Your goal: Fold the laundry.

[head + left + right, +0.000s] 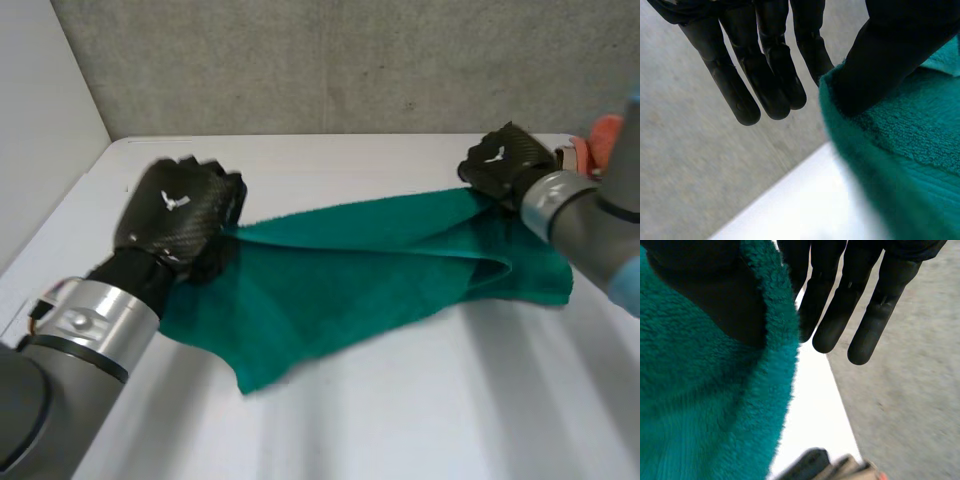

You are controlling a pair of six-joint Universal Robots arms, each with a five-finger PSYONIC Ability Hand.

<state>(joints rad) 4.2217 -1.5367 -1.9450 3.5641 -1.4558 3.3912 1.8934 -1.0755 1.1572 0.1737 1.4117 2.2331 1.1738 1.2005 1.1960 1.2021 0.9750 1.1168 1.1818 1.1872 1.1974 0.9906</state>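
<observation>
One towel (380, 270), two hands, one worktop (400, 430). That's the count, plus a small pile of folded cloths, orange-pink and striped tan and black, just past the towel's right end.

Nearest part of the towel: a loose corner hanging down, on the robot's side. The cloth rises from there to its far long edge, which is strung between the two hands.

Left hand (175, 215) is at the towel's left end, on the far corner. Left wrist view: thumb (890, 55) pressed down on the cloth edge, fingers (772, 75) straight and side by side behind it, the innermost touching the towel. Reads as a pinch on the towel.

Right hand (505, 160) is at the towel's right end and sits farther back than the left. Right wrist view: thumb wrapped in cloth, straight fingers (832, 320) on the other side of the edge. Also a pinch on the towel.

Long axis runs hand to hand, slightly skewed, with the left end closer to the robot. The towel's right end looks doubled, one layer lapped over another.

Key relation: the whole body of the towel hangs on the robot's side of both sets of fingers. My guess is the next move brings the held edge toward the near edge for a lengthwise fold. The skew needs squaring first, or the edges won't meet.
</observation>
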